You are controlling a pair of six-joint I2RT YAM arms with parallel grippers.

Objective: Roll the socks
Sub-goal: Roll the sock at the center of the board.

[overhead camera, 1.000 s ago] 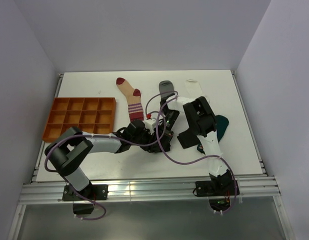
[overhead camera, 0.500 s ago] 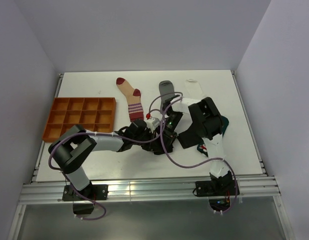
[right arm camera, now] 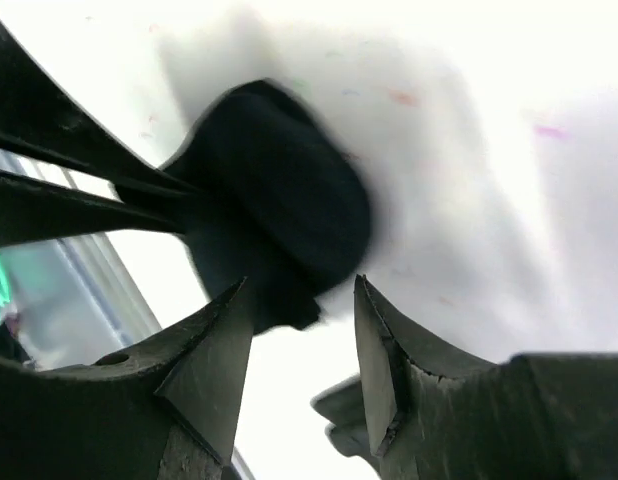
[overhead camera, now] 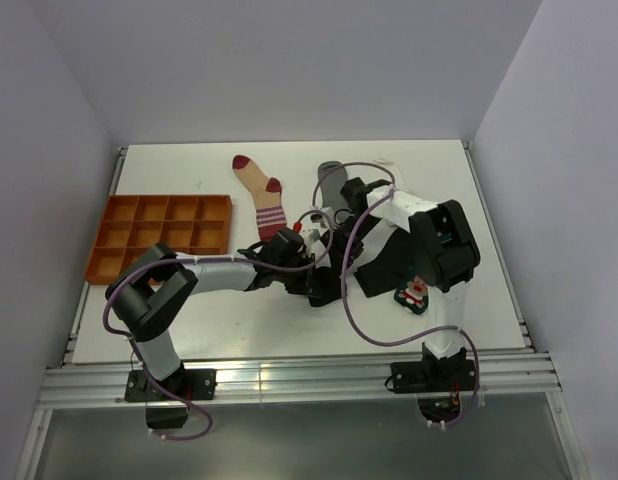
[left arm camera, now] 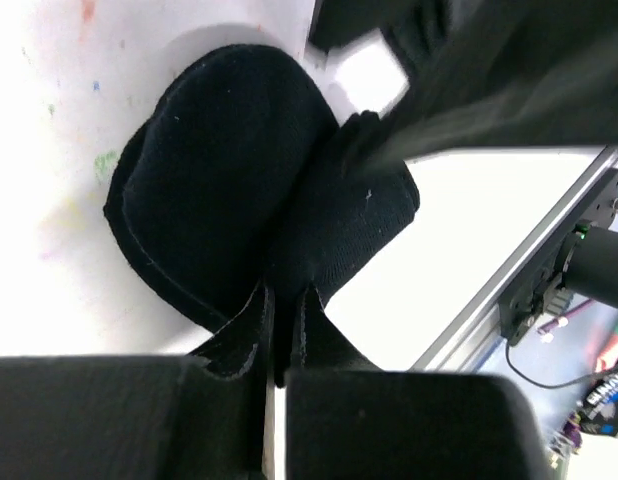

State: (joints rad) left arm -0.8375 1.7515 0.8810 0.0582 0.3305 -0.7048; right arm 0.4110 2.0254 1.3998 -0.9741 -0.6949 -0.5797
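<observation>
Right gripper [right arm camera: 299,288] backed off, apart; left gripper [left arm camera: 284,300] seemingly pinches black sock [left arm camera: 219,190].

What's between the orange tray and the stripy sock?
Nothing, just bare white table between the orange tray and the striped sock, shown in the top view.

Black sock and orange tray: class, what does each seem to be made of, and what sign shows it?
Black sock: soft knitted fabric with a matt finish; it folds and bulges, and a stitched seam runs along its edge. Orange tray: probably rigid moulded plastic, smooth and evenly coloured, with thin straight dividers.
</observation>
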